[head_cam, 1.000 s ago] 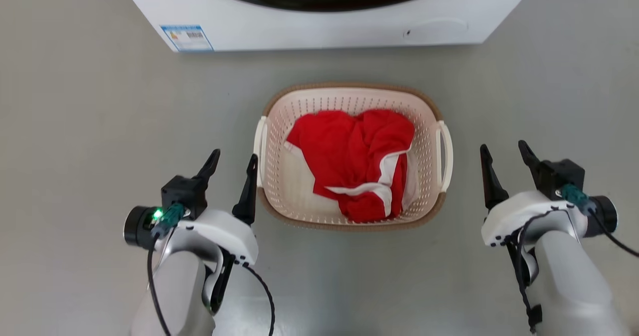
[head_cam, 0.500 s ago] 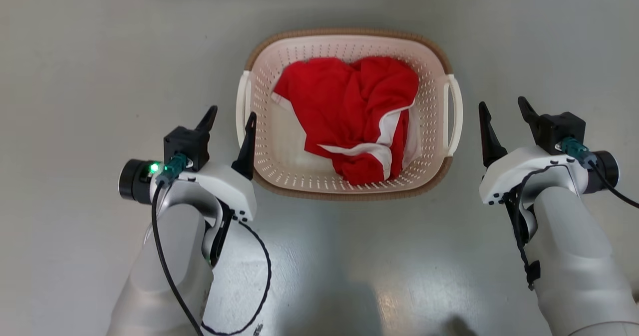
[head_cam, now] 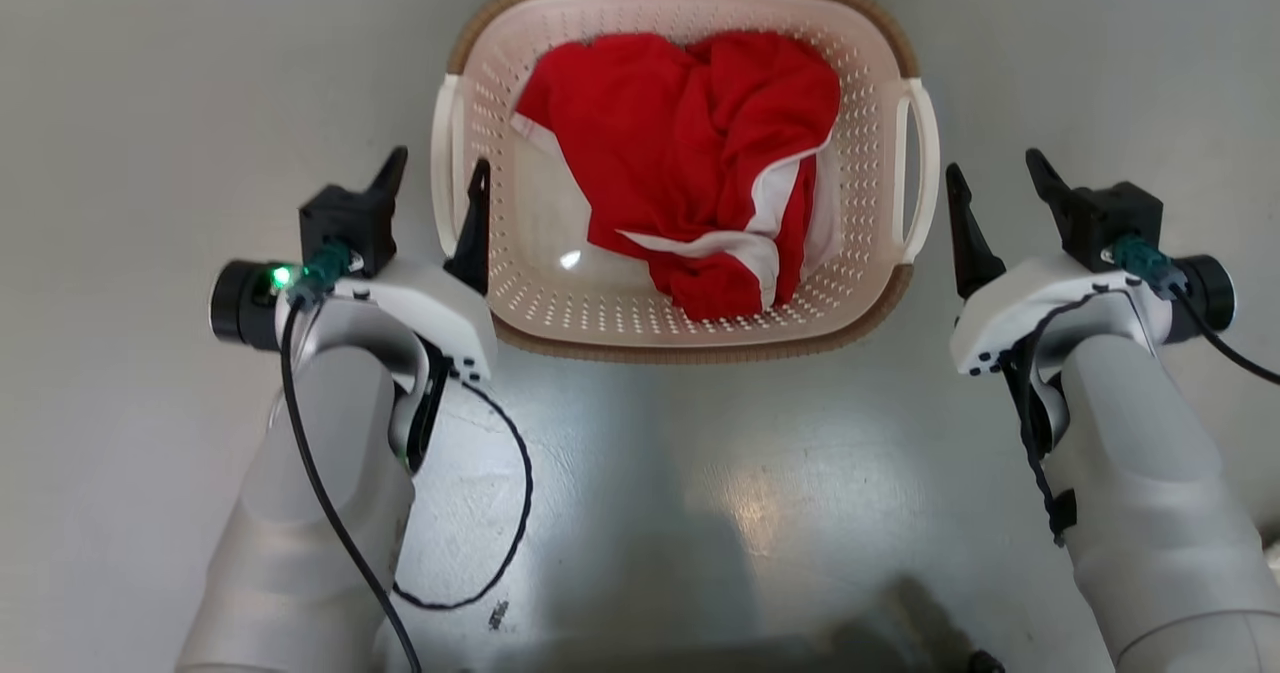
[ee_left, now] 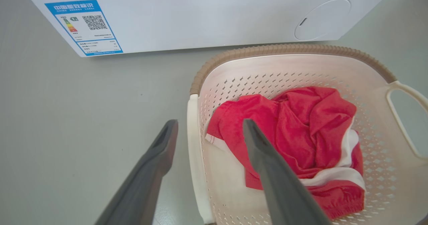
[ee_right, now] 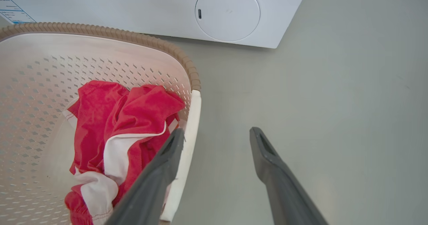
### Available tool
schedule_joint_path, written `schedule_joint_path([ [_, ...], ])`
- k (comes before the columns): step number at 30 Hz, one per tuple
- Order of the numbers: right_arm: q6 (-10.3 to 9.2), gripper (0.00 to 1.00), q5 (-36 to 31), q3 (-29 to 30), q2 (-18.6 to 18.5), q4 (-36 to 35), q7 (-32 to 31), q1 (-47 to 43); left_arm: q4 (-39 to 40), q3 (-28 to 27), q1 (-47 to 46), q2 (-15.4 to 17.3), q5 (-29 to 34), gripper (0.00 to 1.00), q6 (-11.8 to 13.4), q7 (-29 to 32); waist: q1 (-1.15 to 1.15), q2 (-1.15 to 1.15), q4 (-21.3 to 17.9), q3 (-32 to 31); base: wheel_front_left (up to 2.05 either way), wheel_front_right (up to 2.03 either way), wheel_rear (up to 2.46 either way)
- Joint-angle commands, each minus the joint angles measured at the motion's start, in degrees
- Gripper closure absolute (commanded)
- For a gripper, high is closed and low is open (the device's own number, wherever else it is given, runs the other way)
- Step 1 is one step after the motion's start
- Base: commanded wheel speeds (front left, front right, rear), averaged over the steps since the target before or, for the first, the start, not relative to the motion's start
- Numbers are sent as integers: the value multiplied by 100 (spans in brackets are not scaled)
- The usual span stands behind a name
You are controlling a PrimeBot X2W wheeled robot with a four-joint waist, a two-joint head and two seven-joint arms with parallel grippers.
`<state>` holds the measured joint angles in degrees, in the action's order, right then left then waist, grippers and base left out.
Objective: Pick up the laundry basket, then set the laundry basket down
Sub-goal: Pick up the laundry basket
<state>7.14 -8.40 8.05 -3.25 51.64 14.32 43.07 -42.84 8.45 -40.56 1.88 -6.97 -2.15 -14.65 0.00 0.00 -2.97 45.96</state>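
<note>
The grey floor [head_cam: 700, 473] carries everything, and in the left wrist view the white washing machine [ee_left: 200, 17] stands at 12 o'clock beyond the laundry basket [head_cam: 700, 353]. The basket sits flat on the floor at 12 o'clock in the head view, not yet lifted. A crumpled red garment [head_cam: 690, 143] with white trim lies inside it, bunched toward the 3 o'clock wall. The left gripper [head_cam: 437, 178] is at the basket's 9 o'clock with its jaws spread and nothing in them. One finger is outside the left handle [ee_left: 194, 158] and the other over the basket's inside. The right gripper [head_cam: 992, 168] is at 3 o'clock, equally released and empty, but both its fingers appear outside the right handle [ee_right: 190, 134], the inner one just beside it. That mismatch is probably the main risk. If both jaws close from here, the right may pinch air or only the handle's edge, so the lift would tip the basket and spill the garment. The left inner finger could also snag cloth, or nudge the light basket sideways.
</note>
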Motion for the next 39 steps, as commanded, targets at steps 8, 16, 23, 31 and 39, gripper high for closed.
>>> schedule_joint_path([
  [8, 35, 0, 103, -329, 37, -138, 68, 175, -118, -331, -397, 113, 3, 0, -34, -35, 0, 0, -54, 503, 0, 0, 0],
  [16, 35, 0, 234, -548, 37, -63, 68, 388, -303, -369, -691, 129, 153, 0, -52, -35, 0, 0, -31, 808, 0, 0, 0],
  [23, 35, 0, 402, -740, 37, 41, 68, 528, -446, -359, -873, 142, 250, 0, -72, -35, 0, 0, -37, 978, 0, 0, 0],
  [31, 35, 0, 489, -802, 37, 97, 68, 599, -544, -323, -986, 140, 325, 0, -61, -35, 0, 0, -28, 1099, 0, 0, 0],
  [39, 35, 0, 644, -951, 37, 209, 68, 684, -735, -279, -1073, 140, 351, 0, -79, -35, 0, 0, -39, 1152, 0, 0, 0],
])
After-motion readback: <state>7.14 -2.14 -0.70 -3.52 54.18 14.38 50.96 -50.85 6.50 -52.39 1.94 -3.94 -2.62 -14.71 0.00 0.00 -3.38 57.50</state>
